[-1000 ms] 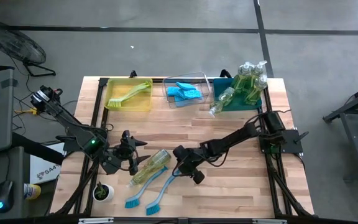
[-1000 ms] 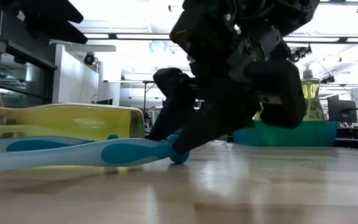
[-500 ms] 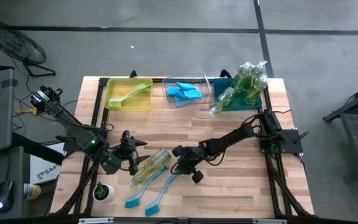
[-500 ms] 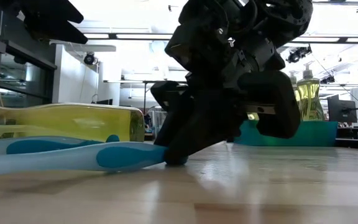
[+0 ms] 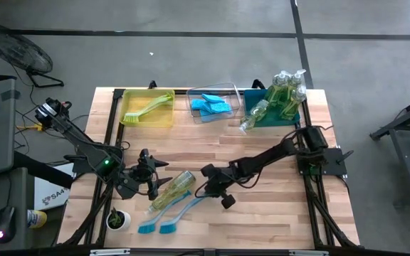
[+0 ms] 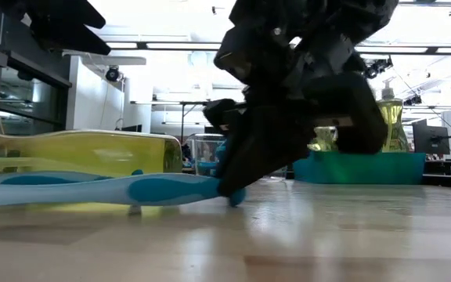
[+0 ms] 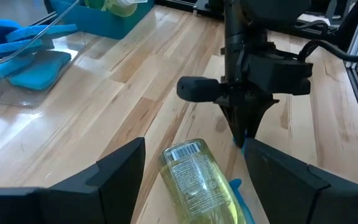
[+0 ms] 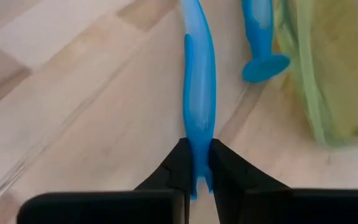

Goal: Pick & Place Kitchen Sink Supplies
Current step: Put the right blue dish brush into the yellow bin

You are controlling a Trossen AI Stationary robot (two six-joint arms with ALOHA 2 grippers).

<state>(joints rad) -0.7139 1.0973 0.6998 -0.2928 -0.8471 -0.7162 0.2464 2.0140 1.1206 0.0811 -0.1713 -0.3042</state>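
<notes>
Tabletop (image 5: 262,213): blue brush (image 8: 197,112) swung, right claw (image 8: 196,163) newly clamped.

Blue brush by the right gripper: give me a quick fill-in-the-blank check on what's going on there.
The right gripper is shut on the handle end of a ____ brush.
The soap bottle next to it lies on its ____.
The yellow bin holds a ____ brush.
The left gripper is ____.

Missing: blue; side; yellow-green; open
</notes>
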